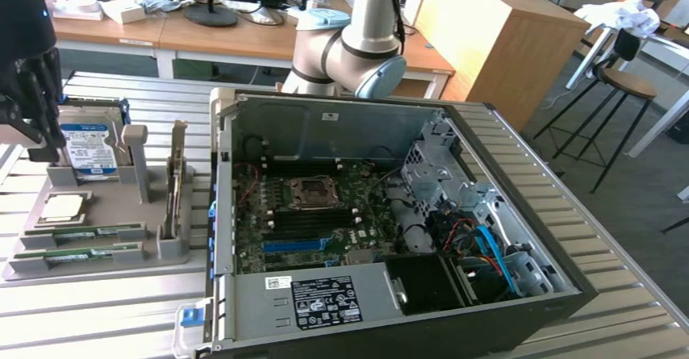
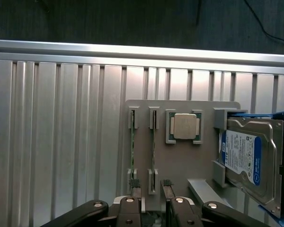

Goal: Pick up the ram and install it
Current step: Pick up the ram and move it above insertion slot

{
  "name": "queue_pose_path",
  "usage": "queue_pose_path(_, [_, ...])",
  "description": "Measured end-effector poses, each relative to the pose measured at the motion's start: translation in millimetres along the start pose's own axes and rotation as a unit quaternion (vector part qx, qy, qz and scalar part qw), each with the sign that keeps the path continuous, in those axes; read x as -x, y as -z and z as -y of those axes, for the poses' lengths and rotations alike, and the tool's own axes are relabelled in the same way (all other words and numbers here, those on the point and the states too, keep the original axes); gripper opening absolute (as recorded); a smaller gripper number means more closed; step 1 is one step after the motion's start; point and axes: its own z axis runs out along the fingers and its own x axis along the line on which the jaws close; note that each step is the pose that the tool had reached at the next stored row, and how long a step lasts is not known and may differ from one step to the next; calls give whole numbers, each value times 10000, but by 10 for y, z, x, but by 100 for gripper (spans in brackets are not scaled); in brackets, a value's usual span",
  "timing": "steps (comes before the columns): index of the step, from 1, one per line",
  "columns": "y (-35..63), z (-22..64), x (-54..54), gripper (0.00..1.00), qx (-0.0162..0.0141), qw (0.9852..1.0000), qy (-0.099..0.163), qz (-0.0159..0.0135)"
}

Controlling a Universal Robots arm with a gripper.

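Two ram sticks, thin green boards, lie in slots of the grey parts tray [image 1: 97,274] at the exterior view's left: one ram [image 1: 99,231] and a second ram [image 1: 81,255] nearer the front. The wrist view sees them edge-on as the first ram [image 2: 153,146] and the second ram [image 2: 132,146]. My black gripper [image 1: 41,137] hangs above the tray, over the ram side. In the wrist view the gripper [image 2: 150,184] is open, with nothing between its fingertips [image 2: 134,183]. The open computer case [image 1: 560,238] shows its motherboard [image 1: 312,214].
The tray also carries a blue-labelled hard drive [image 1: 86,148], a square processor [image 1: 63,207] and a taller card standing on edge [image 1: 177,177]. The arm's base [image 1: 361,48] stands behind the case. The ribbed metal table [image 2: 57,142] ends in a rail past the tray.
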Motion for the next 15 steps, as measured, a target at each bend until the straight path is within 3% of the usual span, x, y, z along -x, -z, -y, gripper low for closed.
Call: queue_pose_path(15, [-161,-1,0,30,0,10000,0,0])
